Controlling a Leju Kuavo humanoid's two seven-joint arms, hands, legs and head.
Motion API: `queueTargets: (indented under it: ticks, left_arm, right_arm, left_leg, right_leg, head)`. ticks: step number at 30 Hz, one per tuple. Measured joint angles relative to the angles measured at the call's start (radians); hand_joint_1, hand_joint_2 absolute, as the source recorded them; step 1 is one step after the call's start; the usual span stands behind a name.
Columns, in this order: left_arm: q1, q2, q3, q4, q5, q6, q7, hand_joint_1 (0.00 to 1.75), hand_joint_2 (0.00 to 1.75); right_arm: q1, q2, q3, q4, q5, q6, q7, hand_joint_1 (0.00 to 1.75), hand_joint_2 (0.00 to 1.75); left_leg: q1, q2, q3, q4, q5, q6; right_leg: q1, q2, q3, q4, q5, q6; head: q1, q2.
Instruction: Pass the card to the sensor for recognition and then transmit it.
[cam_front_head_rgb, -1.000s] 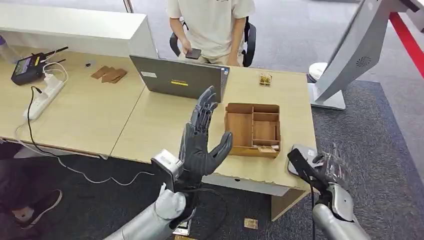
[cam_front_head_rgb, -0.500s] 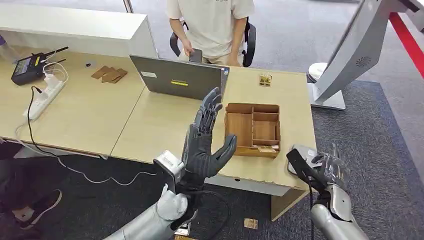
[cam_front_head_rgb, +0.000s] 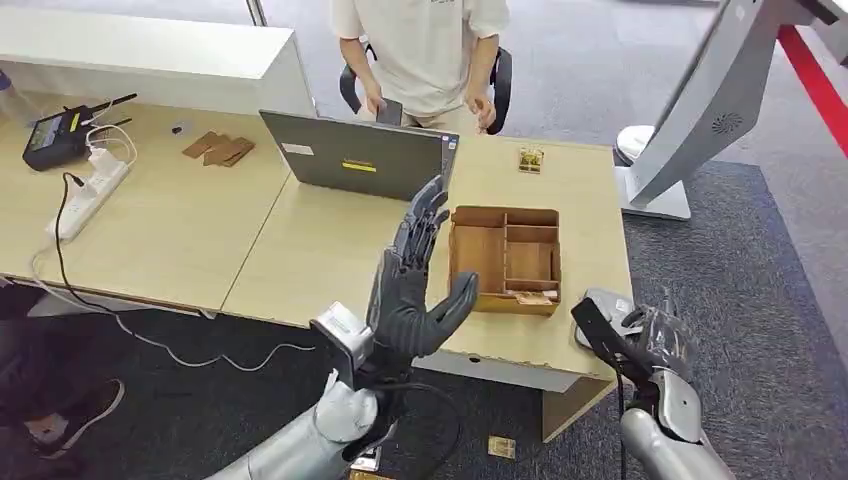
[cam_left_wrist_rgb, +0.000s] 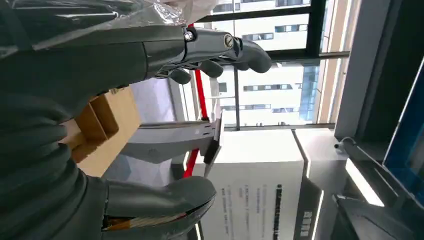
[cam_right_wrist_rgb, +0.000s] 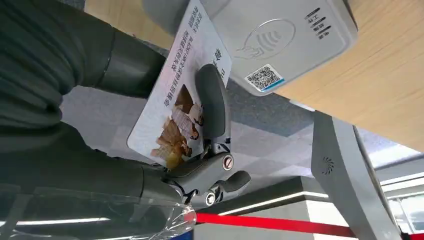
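Left hand (cam_front_head_rgb: 410, 290) has edged slightly right, beside the wooden tray (cam_front_head_rgb: 505, 258).

the card reader (cam_right_wrist_rgb: 280, 37) carries a contactless wave symbol, a qr code sticker and small illegible characters. the card (cam_right_wrist_rgb: 180, 95) bears printed chinese lines, too small to read.

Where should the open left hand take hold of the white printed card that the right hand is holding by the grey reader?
Probably the free end of the white printed card, the one towards the grey card reader. The right hand pins the pictured end with a finger across the face. The left hand is open, so it could come from that free side and pinch both flat faces.
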Motion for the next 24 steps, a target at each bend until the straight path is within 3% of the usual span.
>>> queueTargets:
  ticks: [24]
  left_arm:
    - [-0.008,0.000,-0.015,0.009,0.018,-0.002,-0.003,0.00,1.75]
  right_arm:
    - [0.007,-0.020,0.003,-0.053,0.061,-0.037,0.042,1.75,1.75]
  left_leg:
    - [0.000,0.000,0.000,0.000,0.000,0.000]
  right_leg:
    - [0.000,0.000,0.000,0.000,0.000,0.000]
  head:
    - [0.000,0.000]
